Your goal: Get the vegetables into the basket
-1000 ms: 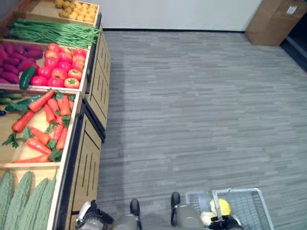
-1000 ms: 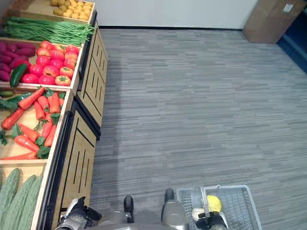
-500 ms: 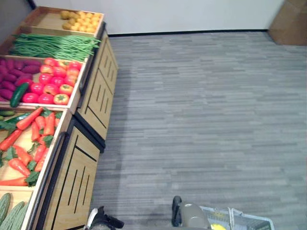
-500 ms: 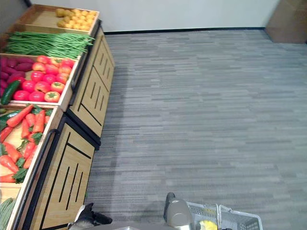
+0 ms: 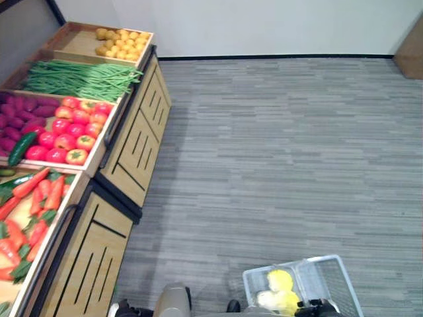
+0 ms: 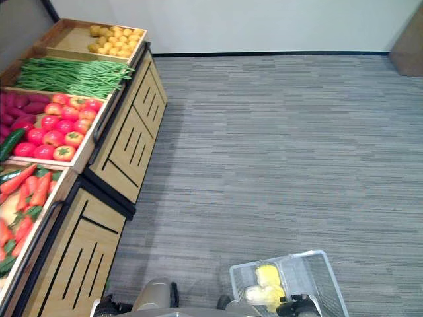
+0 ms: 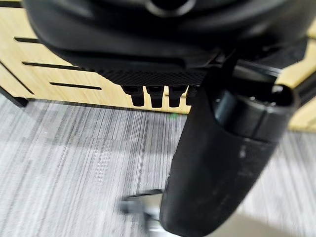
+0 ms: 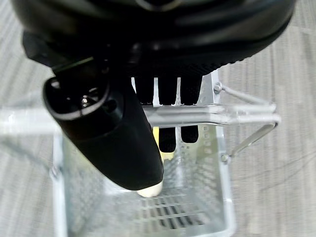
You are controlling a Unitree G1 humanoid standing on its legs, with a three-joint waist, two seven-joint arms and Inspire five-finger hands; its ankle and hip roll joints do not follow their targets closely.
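Basket [image 8: 217, 163] handle under curled right hand [image 8: 148, 74] fingers [image 8: 168, 113]; left hand [image 7: 163, 54] fingers open, empty

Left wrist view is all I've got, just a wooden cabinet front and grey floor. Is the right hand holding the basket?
Observer: Yes. The right hand has its fingers curled over the basket's handle.
Operator: Anything in the basket yet?
Observer: Yellow vegetables lie at one end of the basket; the other end looks bare.
Operator: Where are the carrots?
Observer: The carrots are in a wooden bin on the robot's left, next to the bin of tomatoes.
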